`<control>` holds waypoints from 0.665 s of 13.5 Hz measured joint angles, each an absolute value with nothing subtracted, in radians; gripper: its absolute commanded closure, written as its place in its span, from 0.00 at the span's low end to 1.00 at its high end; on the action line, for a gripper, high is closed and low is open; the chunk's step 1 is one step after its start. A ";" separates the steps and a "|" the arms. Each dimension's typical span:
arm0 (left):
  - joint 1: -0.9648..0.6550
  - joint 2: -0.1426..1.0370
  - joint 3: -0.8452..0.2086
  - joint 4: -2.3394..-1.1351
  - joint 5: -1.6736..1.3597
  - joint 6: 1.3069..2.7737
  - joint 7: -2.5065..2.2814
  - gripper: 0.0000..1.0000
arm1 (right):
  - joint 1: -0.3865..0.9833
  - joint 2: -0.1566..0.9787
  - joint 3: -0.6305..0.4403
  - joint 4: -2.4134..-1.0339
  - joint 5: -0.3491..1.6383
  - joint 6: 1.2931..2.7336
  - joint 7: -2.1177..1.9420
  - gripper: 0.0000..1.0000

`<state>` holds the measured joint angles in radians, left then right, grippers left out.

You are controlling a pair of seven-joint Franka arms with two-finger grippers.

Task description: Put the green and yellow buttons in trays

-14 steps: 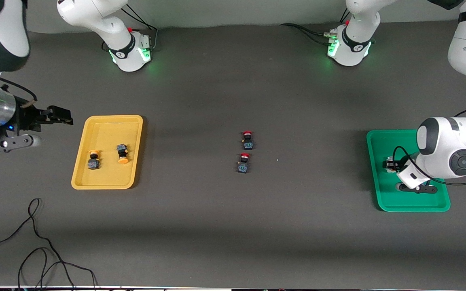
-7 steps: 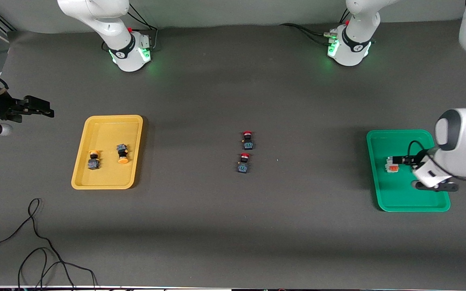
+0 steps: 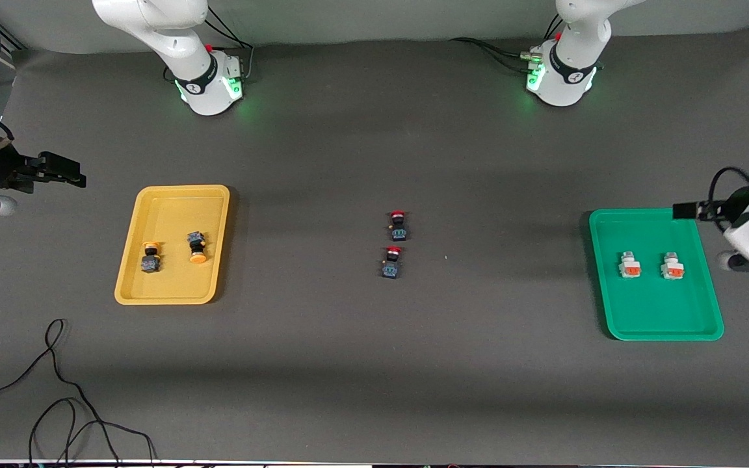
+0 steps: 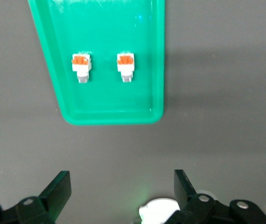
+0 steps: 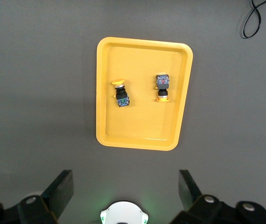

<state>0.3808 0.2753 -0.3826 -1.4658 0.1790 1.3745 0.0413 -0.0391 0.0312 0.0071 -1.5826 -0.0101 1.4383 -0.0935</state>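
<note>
The yellow tray (image 3: 173, 208) holds two dark switches with yellow caps (image 3: 150, 257) (image 3: 196, 247). The right wrist view shows the tray (image 5: 142, 126) and both switches (image 5: 120, 94) (image 5: 163, 86). The green tray (image 3: 647, 312) holds two white switches with orange blocks (image 3: 630, 265) (image 3: 671, 266). They also show in the left wrist view (image 4: 81, 66) (image 4: 126, 65), lying in the tray (image 4: 109, 28). My left gripper (image 3: 685, 210) (image 4: 122, 179) is open and empty, up beside the green tray's corner. My right gripper (image 3: 62, 170) (image 5: 126, 179) is open and empty, off the yellow tray toward the right arm's end.
Two dark switches with red caps (image 3: 398, 225) (image 3: 392, 262) lie mid-table between the trays. A black cable (image 3: 56, 390) loops on the table nearer to the front camera than the yellow tray. The arm bases (image 3: 209, 81) (image 3: 560, 75) stand along the table's edge.
My left gripper has lifted off the green tray and drawn back past its rim, uncovering both white switches. My right gripper drew away from the yellow tray, then held still.
</note>
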 measured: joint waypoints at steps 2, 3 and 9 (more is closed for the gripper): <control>0.380 0.275 -0.398 -1.371 0.179 1.288 0.041 0.01 | -0.039 0.027 0.007 -1.583 -0.010 1.438 -0.091 0.00; 0.380 0.275 -0.400 -1.337 0.178 1.265 0.041 0.01 | -0.039 0.025 0.007 -1.583 -0.010 1.438 -0.091 0.00; 0.373 0.273 -0.443 -1.280 0.175 1.205 0.037 0.01 | -0.039 0.024 0.008 -1.583 -0.010 1.439 -0.090 0.00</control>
<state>0.3728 0.2734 -0.4428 -1.2799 0.1746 1.2047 0.0366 -0.0390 0.0244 0.0081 -1.5826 -0.0101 1.4388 -0.0897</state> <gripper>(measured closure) 0.009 0.000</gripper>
